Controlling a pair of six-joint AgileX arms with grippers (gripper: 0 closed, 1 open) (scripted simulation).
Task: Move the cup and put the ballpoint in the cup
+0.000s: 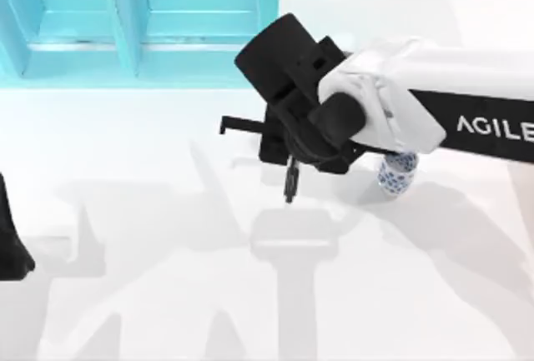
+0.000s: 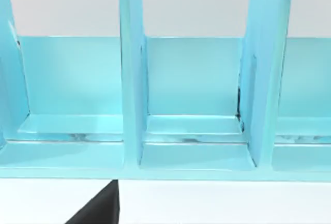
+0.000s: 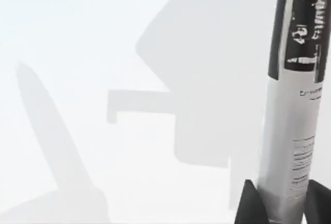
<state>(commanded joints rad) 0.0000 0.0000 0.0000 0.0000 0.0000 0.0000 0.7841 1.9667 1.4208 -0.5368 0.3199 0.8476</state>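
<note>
Readable writing: "AGILE" in white letters on the black section of the right arm (image 1: 467, 111), cut off at the top view's right edge. The ballpoint (image 3: 295, 131) carries dark print on its grey barrel and a white-on-black label on its black section; none of it can be made out.

Right gripper (image 3: 282, 211) is clamped on the ballpoint: two dark fingertips (image 3: 252, 203) sit either side of the grey barrel in the right wrist view, touching it. The pen's long axis runs straight out from the gripper, black section on the far side, grey barrel at the fingers. From above only a short black stub of the ballpoint (image 1: 290, 182) pokes out below the gripper body, so it hangs roughly vertical above the white table (image 1: 167, 278), near the middle.

The cup (image 1: 397, 173), white with blue pattern, stands upright on the table just right of the gripper, partly hidden under the right arm. Pen and cup are apart.

Left arm (image 1: 12, 236) is at the table's left edge, parked; can't tell its finger state. Its wrist camera looks at a turquoise rack (image 2: 196, 131) with upright dividers, which stands along the table's far left side.
</note>
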